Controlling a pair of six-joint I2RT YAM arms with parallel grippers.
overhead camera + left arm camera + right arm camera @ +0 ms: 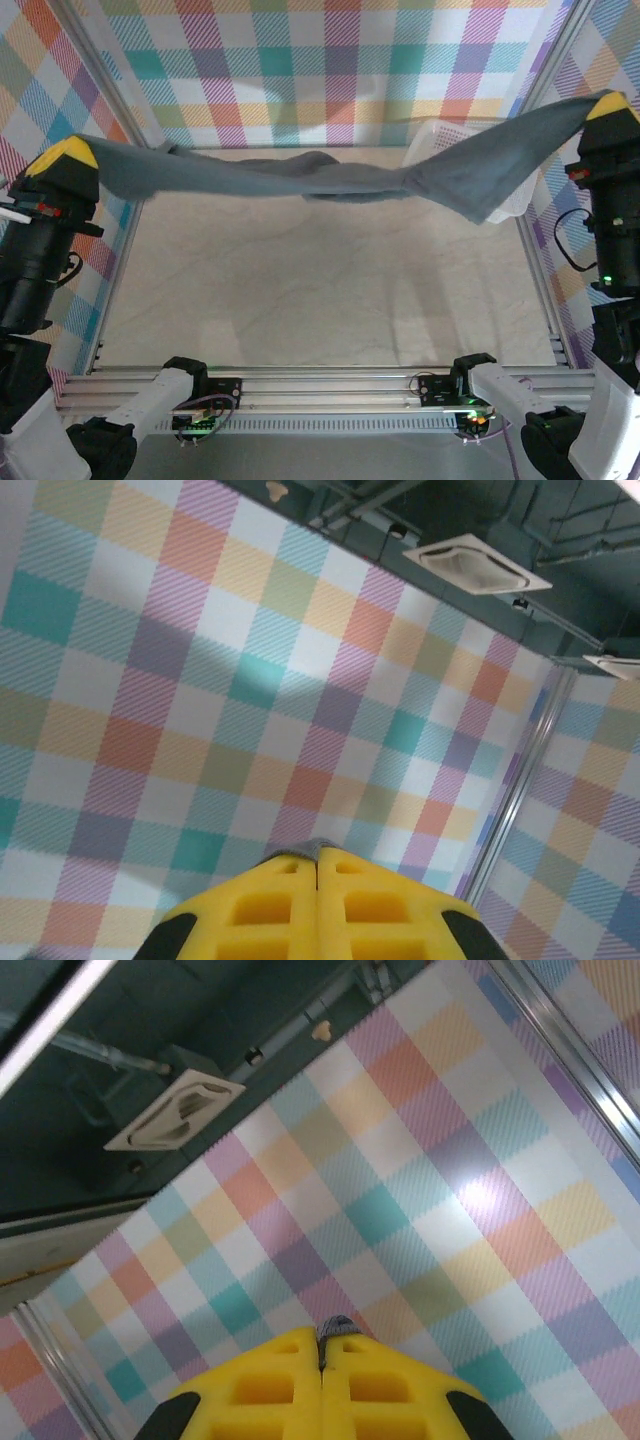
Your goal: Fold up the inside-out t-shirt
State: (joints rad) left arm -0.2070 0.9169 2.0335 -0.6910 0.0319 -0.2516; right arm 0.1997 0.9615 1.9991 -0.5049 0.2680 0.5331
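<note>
The inside-out t-shirt [300, 178] is a dark slate-grey cloth stretched in the air across the back of the table, sagging in the middle. My left gripper [66, 152] is raised at the far left, shut on one end of it; a sliver of grey cloth [318, 846] pokes out between its yellow fingers. At the far right my right gripper [610, 104] is lifted higher, shut on the other end, with a grey nub of cloth [336, 1326] at its fingertips. Both wrist cameras point up at the checked walls.
A white mesh basket [440, 140] stands at the back right, partly behind the hanging cloth. The beige table surface [320, 290] lies below the shirt. Aluminium frame posts [540, 270] and checked walls [330, 70] close in the sides and back.
</note>
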